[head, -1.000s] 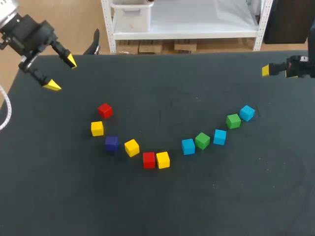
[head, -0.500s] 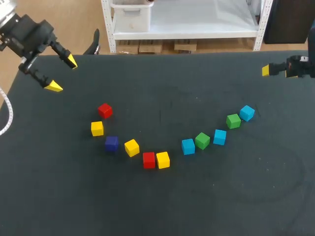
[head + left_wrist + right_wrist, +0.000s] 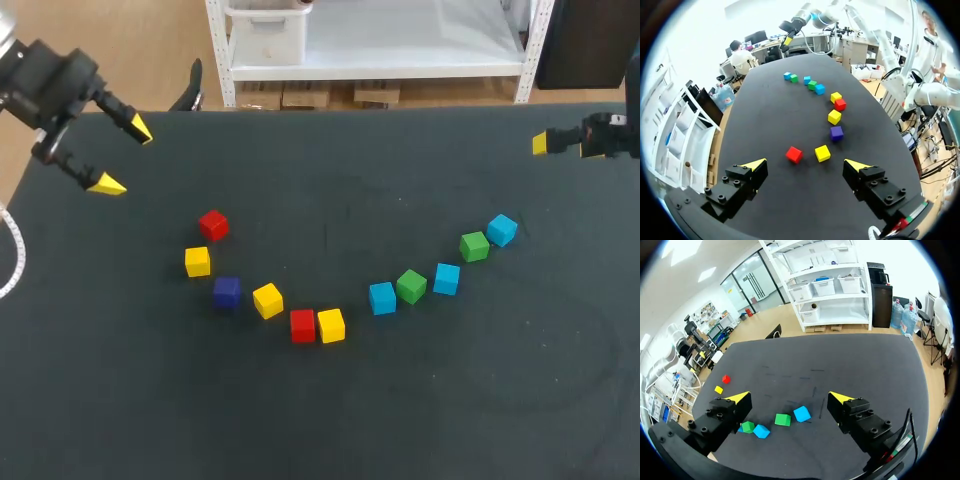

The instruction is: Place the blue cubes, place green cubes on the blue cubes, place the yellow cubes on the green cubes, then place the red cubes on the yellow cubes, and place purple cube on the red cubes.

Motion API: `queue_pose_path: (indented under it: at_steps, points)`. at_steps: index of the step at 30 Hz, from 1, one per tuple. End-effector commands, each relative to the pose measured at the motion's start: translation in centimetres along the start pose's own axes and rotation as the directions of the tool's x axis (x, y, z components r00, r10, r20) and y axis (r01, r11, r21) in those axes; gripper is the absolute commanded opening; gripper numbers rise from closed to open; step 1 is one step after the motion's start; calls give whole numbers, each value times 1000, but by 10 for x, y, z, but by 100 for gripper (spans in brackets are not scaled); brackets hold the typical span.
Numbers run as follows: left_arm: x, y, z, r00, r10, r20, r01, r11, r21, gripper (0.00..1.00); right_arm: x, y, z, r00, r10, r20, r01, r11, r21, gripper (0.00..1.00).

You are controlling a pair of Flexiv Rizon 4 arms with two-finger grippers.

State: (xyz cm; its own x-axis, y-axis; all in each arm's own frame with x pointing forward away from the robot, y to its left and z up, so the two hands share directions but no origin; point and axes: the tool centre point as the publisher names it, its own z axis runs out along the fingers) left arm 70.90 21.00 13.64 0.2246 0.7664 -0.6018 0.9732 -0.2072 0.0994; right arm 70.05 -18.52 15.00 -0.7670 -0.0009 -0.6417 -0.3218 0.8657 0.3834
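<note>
Yellow-tipped fingers of our left gripper [image 3: 122, 156] stand wide apart, empty; our right gripper [image 3: 790, 397] gapes too, holding nothing. Unstacked on the black table [image 3: 320, 420], blue cubes [image 3: 446, 278], green cubes [image 3: 411, 286], yellow cubes [image 3: 267, 300], red cubes [image 3: 302, 325] and one purple cube [image 3: 227, 291] form an arc.

Left arm [image 3: 45, 78] and right arm [image 3: 612, 135] have black, screw-studded jaws with yellow wedge tips.

We count three blue cubes [image 3: 382, 297], two green cubes [image 3: 411, 286], three yellow cubes [image 3: 267, 300], two red cubes [image 3: 302, 325] and one purple cube [image 3: 227, 291].
</note>
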Motion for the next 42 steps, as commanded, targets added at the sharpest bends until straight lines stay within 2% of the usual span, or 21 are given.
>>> queue_pose_path:
  at_steps: [1,3,5,6,8,9,10,11,12,13,14,15,35,40,42]
  points:
    - [0,-5,0,1000,3,-1,-3,999,-42,100,-7,-2,-6,967,-233,-102,225,971,-82,100]
    - [0,-5,0,1000,3,-1,-3,999,-42,100,-11,-1,-12,879,-451,-155,426,889,-169,100]
    - [0,-5,0,1000,3,-1,-3,999,-42,100,-12,4,-20,760,-635,-139,590,763,-263,100]
    - [0,-5,0,1000,3,-1,-3,999,-42,100,-14,3,-23,717,-681,-147,622,721,-306,100]
    - [0,-5,0,1000,3,-1,-3,999,-42,100,-13,5,-26,582,-795,-172,688,594,-418,100]
    - [0,-5,0,1000,3,-1,-3,999,-42,100,-11,5,-27,533,-826,-184,686,549,-477,100]
    - [0,-5,0,1000,3,-1,-3,999,-42,100,-7,5,-30,453,-873,-180,690,471,-550,100]
    - [0,-5,0,1000,3,-1,-3,999,-42,100,-4,5,-32,415,-894,-169,679,428,-597,100]
    - [0,-5,0,1000,3,-1,-3,999,-42,100,-3,4,-33,423,-891,-164,658,426,-621,100]
    - [0,-5,0,1000,3,-1,-3,999,-42,100,-3,3,-37,458,-882,-109,616,403,-677,100]
    - [0,-5,0,1000,3,-1,-3,999,-42,100,-3,2,-40,488,-869,-83,600,403,-692,100]
    - [0,-5,0,1000,3,-1,-3,999,-42,100,-3,-1,-39,522,-848,-86,612,443,-655,100]
    - [0,-5,0,1000,3,-1,-3,999,-42,100,-3,-1,-39,522,-848,-86,612,443,-655,100]
    - [0,-5,0,1000,3,-1,-3,999,-42,100,-4,24,-28,290,-957,-10,664,208,-718,100]
    - [0,-5,0,1000,3,-1,-3,999,-42,100,-2,35,-24,182,-983,11,662,114,-741,100]
